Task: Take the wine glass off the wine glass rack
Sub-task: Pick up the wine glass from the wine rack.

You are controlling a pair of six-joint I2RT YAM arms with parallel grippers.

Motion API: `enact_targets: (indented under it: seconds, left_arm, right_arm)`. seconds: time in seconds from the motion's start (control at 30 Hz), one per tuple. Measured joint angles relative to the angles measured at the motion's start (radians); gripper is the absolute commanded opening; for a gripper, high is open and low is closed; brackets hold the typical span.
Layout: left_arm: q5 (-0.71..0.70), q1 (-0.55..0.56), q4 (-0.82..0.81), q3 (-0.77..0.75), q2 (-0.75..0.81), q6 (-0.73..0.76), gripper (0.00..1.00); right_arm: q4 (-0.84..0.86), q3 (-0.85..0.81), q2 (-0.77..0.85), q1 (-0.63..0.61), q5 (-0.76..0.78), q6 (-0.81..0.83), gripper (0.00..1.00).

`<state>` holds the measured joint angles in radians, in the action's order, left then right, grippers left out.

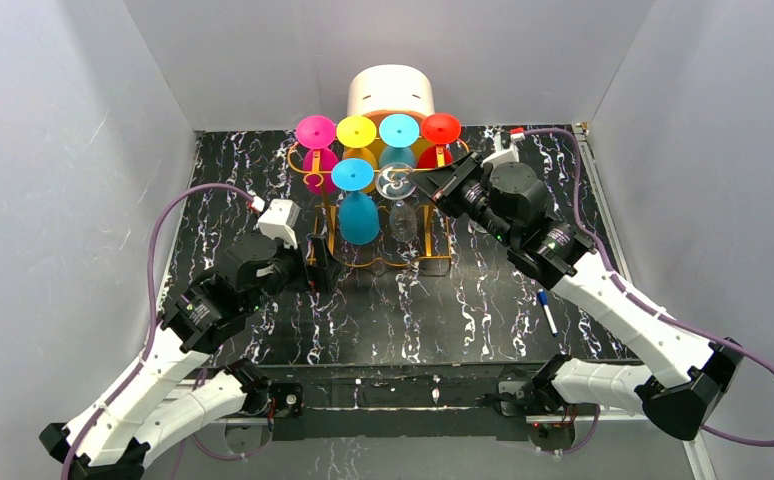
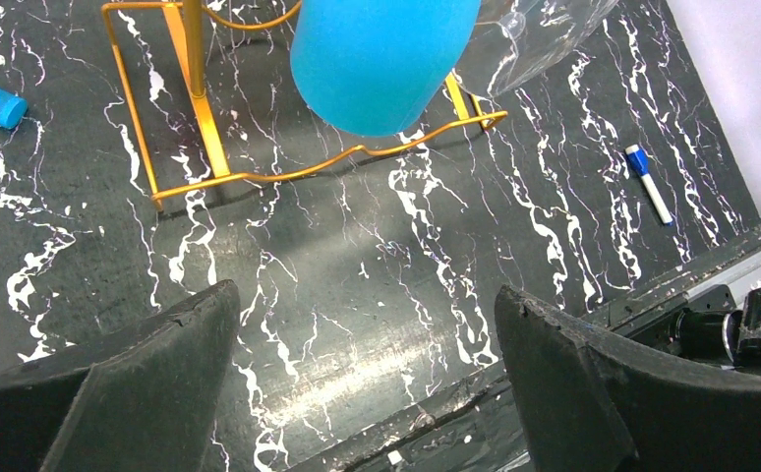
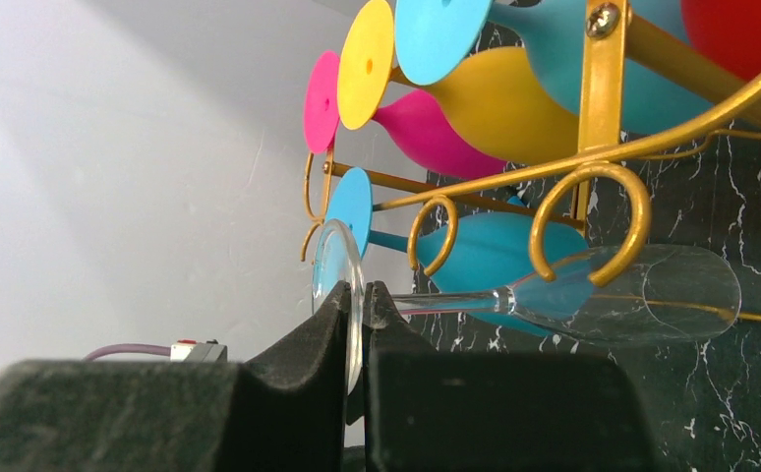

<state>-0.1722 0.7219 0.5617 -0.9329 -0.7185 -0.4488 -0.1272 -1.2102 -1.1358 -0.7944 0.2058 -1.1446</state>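
The right hand (image 3: pixel 357 295) pinches the clear wine glass (image 3: pixel 672 295) by its foot from 3 o'clock; the left hand (image 2: pixel 367 324) stands open. Hazard: the foot slipping out, or the stem snagging a wine glass rack (image 3: pixel 603 98) scroll.

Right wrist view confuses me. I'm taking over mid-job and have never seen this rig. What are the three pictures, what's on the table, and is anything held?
Two robot arms, each ending in a two-finger gripper, are bolted at the near edge of a black marbled table. The wide picture looks down from above and behind them. The other two pictures come from a camera on each wrist, with that arm's own dark fingers at the bottom.

On the table stands a gold wire wine glass rack with coloured glasses hanging upside down at the back. A blue glass and a clear wine glass hang in front. Behind the rack is a white round box, and a marker lies to the right.

The right gripper is shut on the foot of the clear wine glass. The left gripper hangs open, holding nothing.
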Motion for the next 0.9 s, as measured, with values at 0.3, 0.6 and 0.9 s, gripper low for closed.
enact_targets:
  seconds: [0.3,0.6,0.9]
  left_arm:
    - [0.046,0.000,0.000,-0.001,0.000,0.002,0.98]
    - [0.213,0.000,-0.059,-0.003,0.006,0.001,0.98]
    - [0.472,0.000,-0.352,0.069,-0.027,-0.185,0.89]
  right_arm:
    - [-0.036,0.013,0.021,0.000,-0.104,0.068,0.01]
    - [-0.082,0.031,0.048,0.000,-0.250,0.178,0.01]
    - [-0.072,0.201,0.153,0.000,-0.341,0.323,0.01]
